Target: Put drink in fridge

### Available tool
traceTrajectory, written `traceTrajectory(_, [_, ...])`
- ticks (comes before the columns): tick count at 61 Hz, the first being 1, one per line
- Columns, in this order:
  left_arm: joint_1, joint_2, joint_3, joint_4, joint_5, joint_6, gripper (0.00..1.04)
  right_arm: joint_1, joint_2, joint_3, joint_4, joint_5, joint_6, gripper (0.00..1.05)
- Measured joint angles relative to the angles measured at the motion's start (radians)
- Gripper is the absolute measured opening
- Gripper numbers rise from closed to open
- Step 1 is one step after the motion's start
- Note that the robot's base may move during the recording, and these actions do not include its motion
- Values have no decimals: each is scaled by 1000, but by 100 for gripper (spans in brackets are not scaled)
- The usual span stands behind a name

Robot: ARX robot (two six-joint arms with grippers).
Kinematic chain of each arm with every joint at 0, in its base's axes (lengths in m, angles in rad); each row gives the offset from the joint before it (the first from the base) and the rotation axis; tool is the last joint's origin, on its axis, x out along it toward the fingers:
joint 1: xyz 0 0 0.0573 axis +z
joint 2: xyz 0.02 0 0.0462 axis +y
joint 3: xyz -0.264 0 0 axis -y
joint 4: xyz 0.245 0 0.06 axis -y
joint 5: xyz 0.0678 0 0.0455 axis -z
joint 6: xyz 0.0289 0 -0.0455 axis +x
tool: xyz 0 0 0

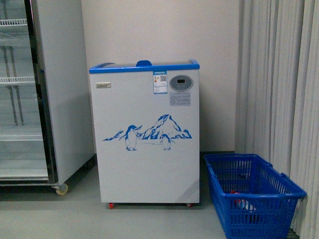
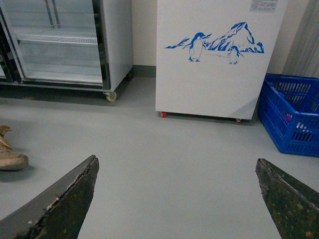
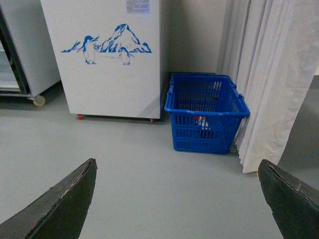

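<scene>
Gaping wide, my fingers (image 2: 75, 199) hold nothing: left gripper (image 2: 175, 160) and right gripper (image 3: 177, 162) both empty, bare floor between tips. Red-white thing, probably drink (image 3: 202, 122), lies deep in blue basket (image 1: 259, 214), lower right of front view. Chest freezer (image 1: 147, 139) mid-frame, sliding lid (image 1: 144, 63) looks shut.

Risks, my judgement:
- tips snagging basket mesh or curtain (image 1: 279, 74) on reach
- shut lid blocking drop
- mistaking upright cooler (image 1: 15, 99), left edge, for target
</scene>
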Motion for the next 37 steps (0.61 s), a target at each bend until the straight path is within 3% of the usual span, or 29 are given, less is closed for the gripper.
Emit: traceTrajectory(37, [0,0,0,0,0,0,97,0,0,0,0,0,0,97])
